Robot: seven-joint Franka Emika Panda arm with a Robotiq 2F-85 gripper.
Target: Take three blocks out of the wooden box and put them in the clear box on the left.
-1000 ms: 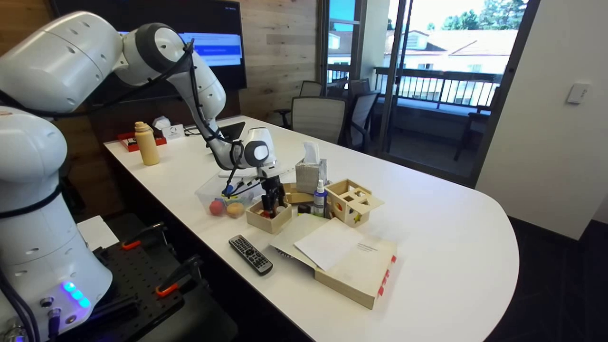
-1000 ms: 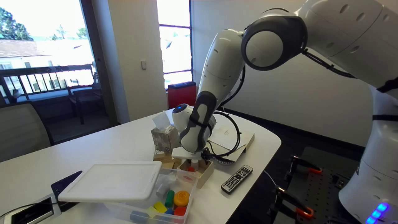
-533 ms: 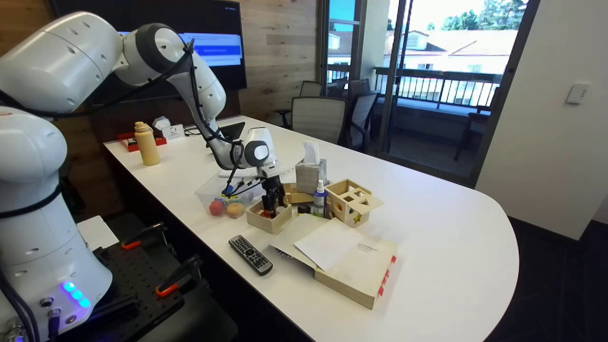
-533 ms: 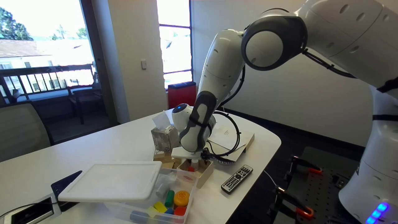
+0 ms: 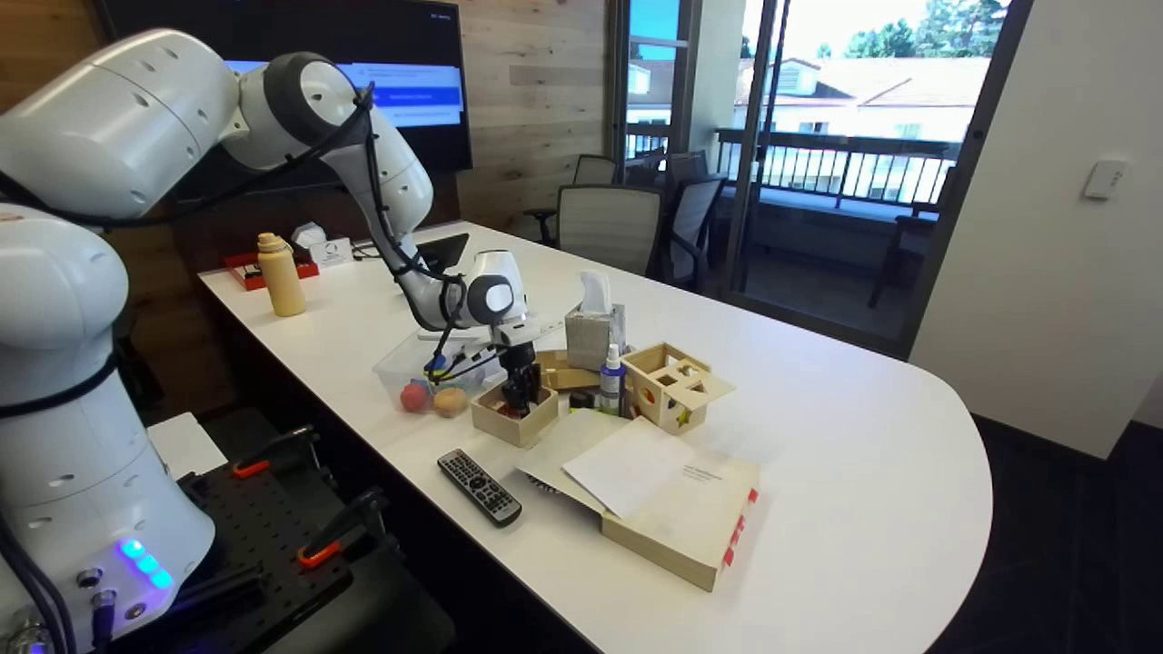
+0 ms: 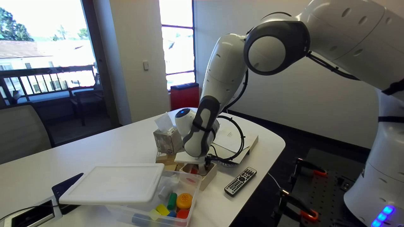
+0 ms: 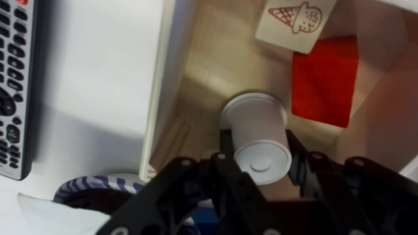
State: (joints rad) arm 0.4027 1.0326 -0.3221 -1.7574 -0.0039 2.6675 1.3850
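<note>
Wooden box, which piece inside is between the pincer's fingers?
The white rimmed piece, flanked by the pincer; the red block and the pale block with the ice-cream drawing lie outside it.

The tray looks matt wood, the container clear plastic, the tabletop smooth.

The clear box sits left of the wooden box, blocks inside each. In an exterior view, the remote lies nearer.
</note>
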